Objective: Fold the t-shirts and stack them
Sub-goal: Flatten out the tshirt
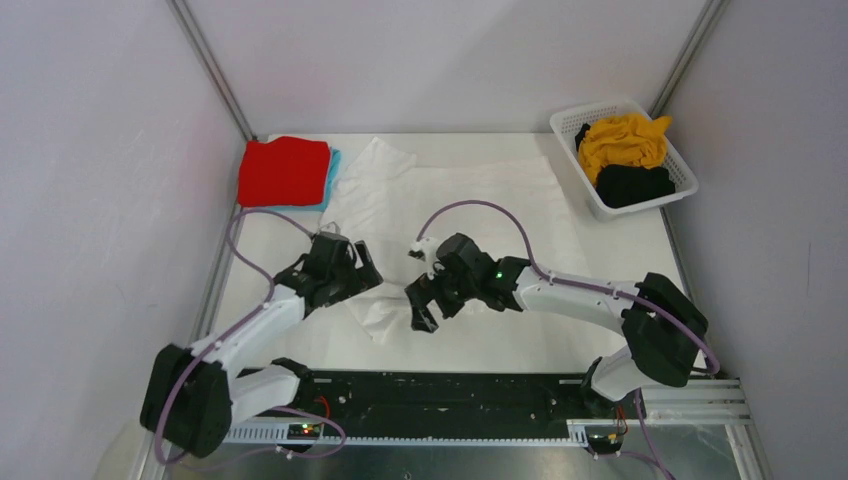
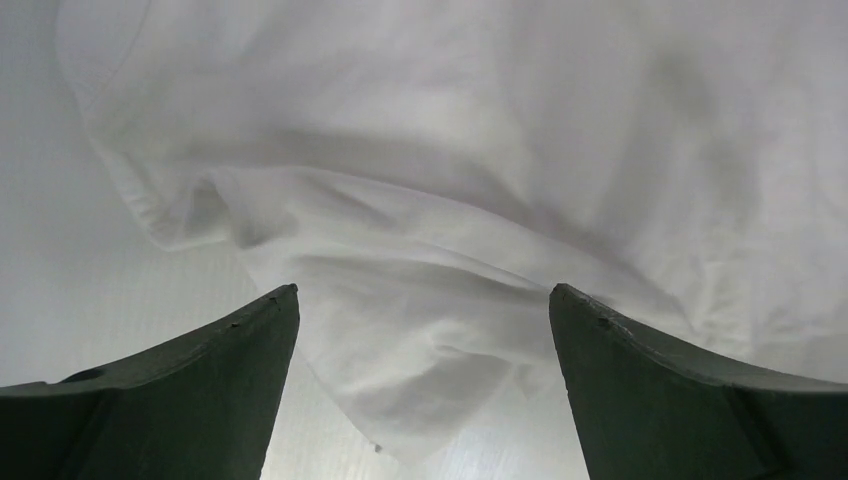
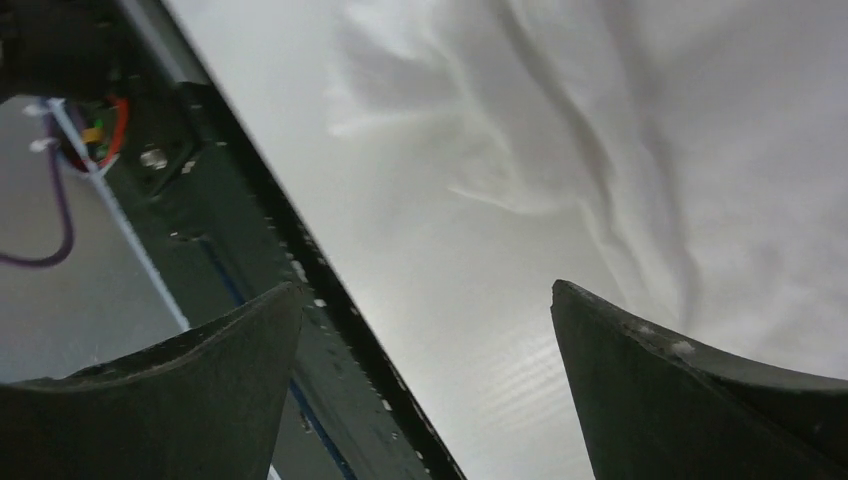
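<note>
A white t-shirt (image 1: 470,200) lies spread out and rumpled across the middle of the white table (image 1: 520,340), with 1 loose corner trailing toward the near edge between the 2 arms. At the far left corner a red t-shirt (image 1: 284,170) sits folded on top of a light blue one (image 1: 333,165), of which only a strip shows along the right side. At the far right stands a white plastic basket (image 1: 645,207) holding a crumpled yellow t-shirt (image 1: 622,140) toward the back and a black t-shirt (image 1: 633,185) in front of it.

The left gripper (image 1: 368,272) hangs over the near left part of the white shirt. From its wrist camera the fingers (image 2: 200,390) are spread wide apart, with a bunched, folded lip of white t-shirt (image 2: 450,200) below the gap; nothing is pinched, and I can't tell whether the tips touch the cloth.

The right gripper (image 1: 418,305) sits just beside the left one, over the shirt's trailing near corner. Its own camera shows the fingers (image 3: 690,400) also parted wide and gripping nothing. Bare table lies under the gap, the wrinkled white t-shirt (image 3: 650,150) runs off to the upper right, and the black rail (image 3: 250,200) at the table's near edge crosses on the left.
</note>
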